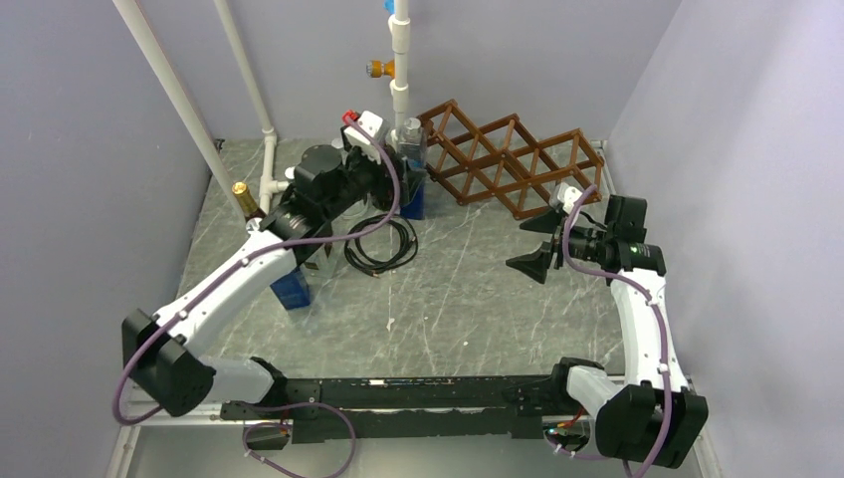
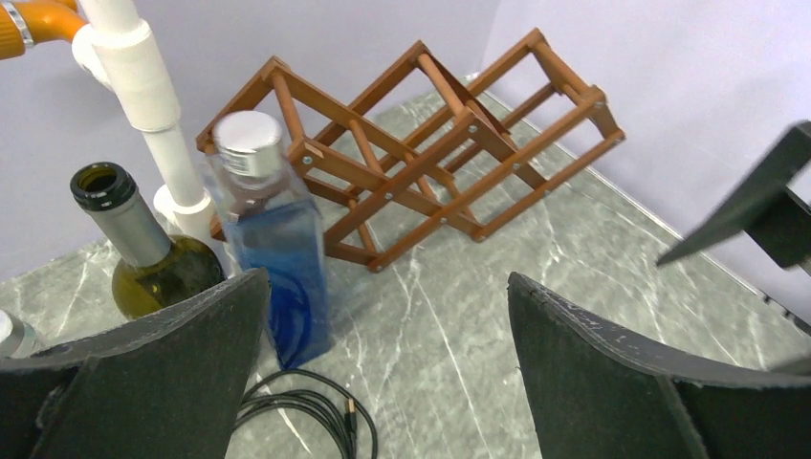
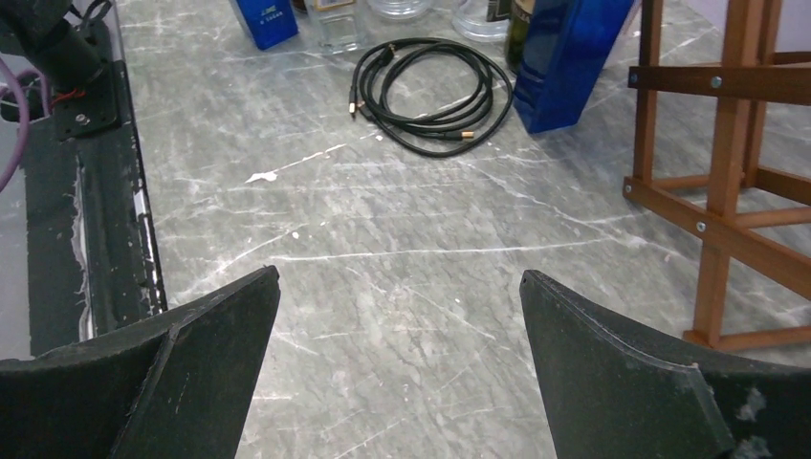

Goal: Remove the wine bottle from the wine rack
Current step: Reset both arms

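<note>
Rack [image 2: 473, 120] at the back of the surface [image 3: 383, 249] looks empty, though its far cells are unclear. Green wine bottle [image 2: 153, 263] stands beside blue bottle [image 2: 282, 258]. Left tool [image 2: 387, 287] and right tool [image 3: 400, 277] are spread and hold nothing. A reach could topple the crowded bottles.

Plain lavender walls [image 1: 557, 60] are boxing in a scuffed grey marble-look tabletop [image 1: 468, 299], white pipes [image 1: 400, 40] running up the back.
</note>
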Robot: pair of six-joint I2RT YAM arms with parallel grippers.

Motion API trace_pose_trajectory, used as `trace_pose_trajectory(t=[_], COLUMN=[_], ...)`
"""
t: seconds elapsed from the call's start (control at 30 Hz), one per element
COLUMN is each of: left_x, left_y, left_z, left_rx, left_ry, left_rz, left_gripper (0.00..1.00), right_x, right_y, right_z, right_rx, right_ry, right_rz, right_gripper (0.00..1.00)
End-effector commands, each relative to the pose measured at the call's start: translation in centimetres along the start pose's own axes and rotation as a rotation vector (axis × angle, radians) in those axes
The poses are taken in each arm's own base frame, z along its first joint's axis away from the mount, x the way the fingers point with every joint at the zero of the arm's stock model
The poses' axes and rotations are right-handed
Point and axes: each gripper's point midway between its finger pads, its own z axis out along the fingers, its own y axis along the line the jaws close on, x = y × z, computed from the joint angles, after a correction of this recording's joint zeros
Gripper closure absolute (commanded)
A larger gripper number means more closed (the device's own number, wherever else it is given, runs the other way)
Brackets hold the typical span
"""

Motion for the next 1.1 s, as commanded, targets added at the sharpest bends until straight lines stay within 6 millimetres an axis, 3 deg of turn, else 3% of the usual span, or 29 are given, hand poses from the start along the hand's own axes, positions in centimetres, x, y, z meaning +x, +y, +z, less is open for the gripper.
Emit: trace_pose_trajectory(t=[0.0,0.47,0.83,1.07], left_x=[0.0,0.6,3.0,5.8], left_y=[-1.9,-4.5,-5.2,-5.2], left_z=[-2.8,-8.7,-13.7,-16.6], left_rx=[0.080,0.206,0.227,0.225], left_ry=[0.022,0.068,0.088,0.095], left_rz=[-0.022,-0.021,-0.074,-0.091], left_gripper=[0.01,0.00,0.01,0.00], right_x=[-0.7,-0.7,-0.2,-0.7], right_y=[0.1,-0.5,-0.4,-2.6], right_z=[-0.8,-2.5,-3.4,-5.2], right_rx=[0.008,0.063,0.128,0.341], right_ry=[-0.044,-0.076,-0.028,0.050], right_rz=[-0.039,-0.030,0.029,0.173], right_gripper=[0.00,0.00,0.00,0.00])
